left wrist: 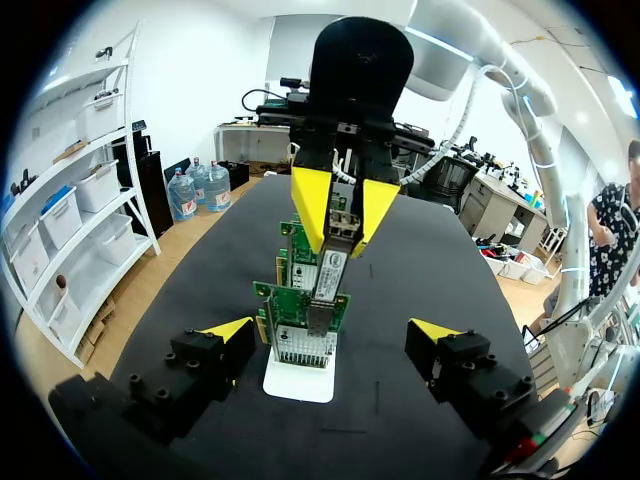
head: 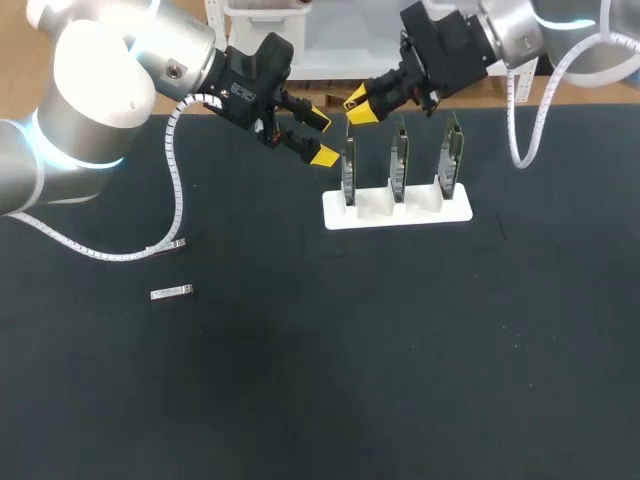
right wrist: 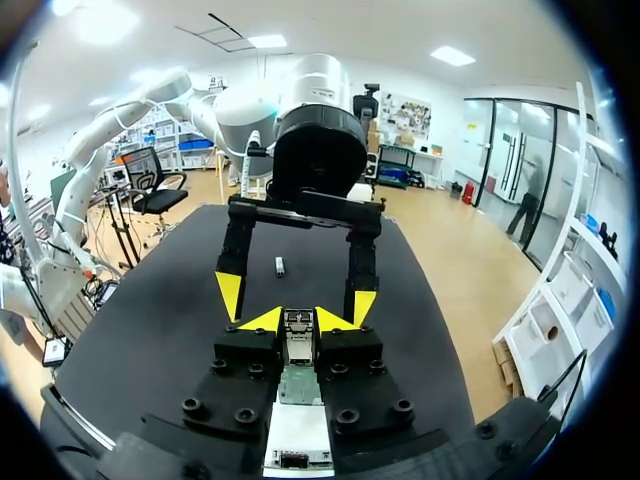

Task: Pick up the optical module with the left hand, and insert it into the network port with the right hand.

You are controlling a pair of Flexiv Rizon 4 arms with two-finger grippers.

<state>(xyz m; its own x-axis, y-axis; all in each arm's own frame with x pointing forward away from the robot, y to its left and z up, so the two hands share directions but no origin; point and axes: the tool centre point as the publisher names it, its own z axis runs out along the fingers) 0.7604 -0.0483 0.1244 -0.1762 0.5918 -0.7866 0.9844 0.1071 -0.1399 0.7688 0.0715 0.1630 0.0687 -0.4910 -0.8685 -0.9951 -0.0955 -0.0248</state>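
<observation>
1. Optical module [left wrist: 328,272] is clamped in my right hand [left wrist: 341,212]. It points down at the leftmost network card [left wrist: 275,300] of three standing in a white holder [head: 420,212] at the far middle of the desk [head: 400,380].
2. The module's lower end meets the metal cage of the network port [left wrist: 298,345] on that card. I cannot tell whether it has entered at all.
3. My left hand [head: 320,138] is released, its fingers spread and empty. It hovers just left of the card and near the right hand.
4. I judge the pick-up and the pass from left to right to be done. What is left is the insertion itself: pushing the module fully into the port, then letting go.
5. A second small module-like part [head: 171,292] lies on the desk at the near left, well apart from both hands.
</observation>
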